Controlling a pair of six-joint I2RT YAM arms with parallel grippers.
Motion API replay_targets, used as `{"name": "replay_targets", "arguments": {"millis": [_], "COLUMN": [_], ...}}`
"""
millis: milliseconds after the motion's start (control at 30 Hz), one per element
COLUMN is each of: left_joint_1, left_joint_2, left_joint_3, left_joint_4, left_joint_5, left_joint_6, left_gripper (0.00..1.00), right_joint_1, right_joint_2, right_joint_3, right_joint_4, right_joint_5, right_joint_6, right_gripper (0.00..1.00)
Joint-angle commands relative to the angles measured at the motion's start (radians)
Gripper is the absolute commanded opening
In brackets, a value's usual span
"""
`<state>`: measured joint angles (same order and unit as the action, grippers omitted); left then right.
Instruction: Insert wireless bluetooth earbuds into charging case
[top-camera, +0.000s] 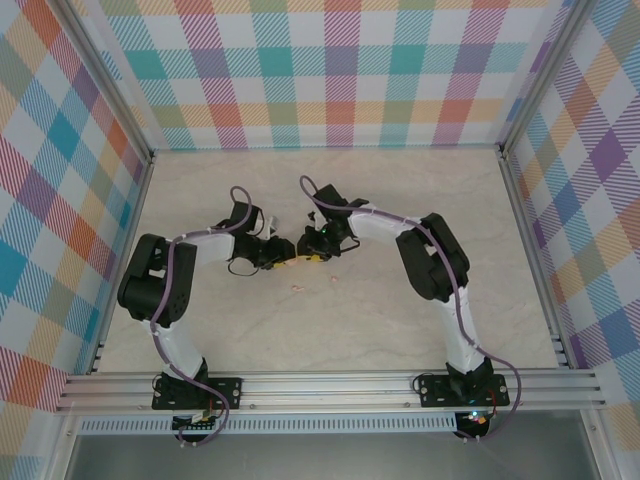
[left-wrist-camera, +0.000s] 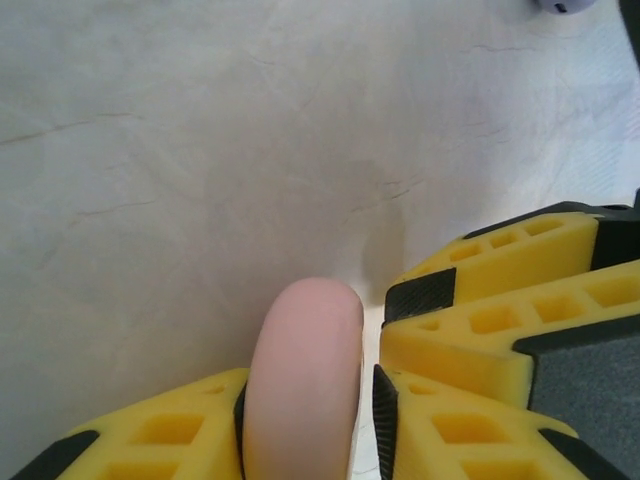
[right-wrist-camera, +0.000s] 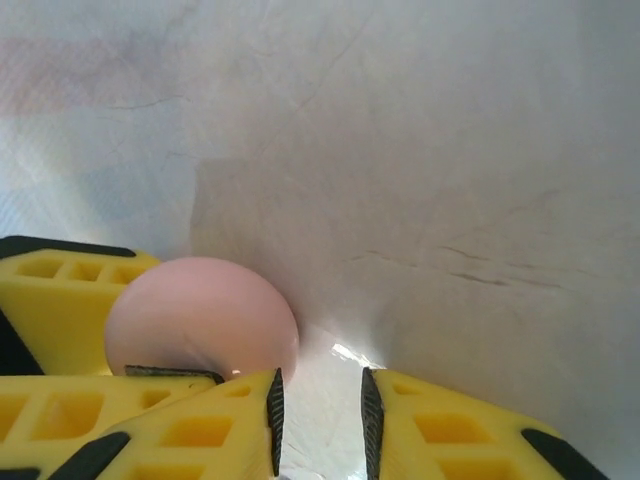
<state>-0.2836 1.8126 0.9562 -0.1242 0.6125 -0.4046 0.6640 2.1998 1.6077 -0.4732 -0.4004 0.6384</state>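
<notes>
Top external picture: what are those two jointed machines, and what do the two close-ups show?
They are two robot arms, left arm and right arm, bolted at the near edge of a table, filmed from above and behind. Each ends in a gripper with two yellow fingers, and each close-up comes from a camera on one wrist. In the left wrist picture the left gripper is closing on a pale pink disc, edge-on, likely the charging case. The right wrist picture faces that disc; the right gripper has its fingers slightly apart, nothing seen between them. On the table nearer the bases lies a tiny pinkish piece, probably an earbud.
</notes>
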Motion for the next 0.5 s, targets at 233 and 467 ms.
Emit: {"name": "replay_targets", "arguments": {"millis": [233, 467], "left_joint_1": [-0.088, -0.163], "left_joint_2": [-0.001, 0.047], "left_joint_3": [-0.01, 0.021], "left_joint_4": [0.126, 0.205], "left_joint_5": [-0.025, -0.083], "left_joint_6": [-0.129, -0.205], "left_gripper": [0.3, 0.25], "right_joint_1": [-0.063, -0.123], "right_joint_2": [-0.193, -0.305], "right_joint_3": [-0.148, -0.289], "right_joint_4": [0.016, 0.054], "right_joint_5": [0.058, 0.049], "right_joint_6": [-0.026, -0.046], "right_gripper": [0.3, 0.3]}}
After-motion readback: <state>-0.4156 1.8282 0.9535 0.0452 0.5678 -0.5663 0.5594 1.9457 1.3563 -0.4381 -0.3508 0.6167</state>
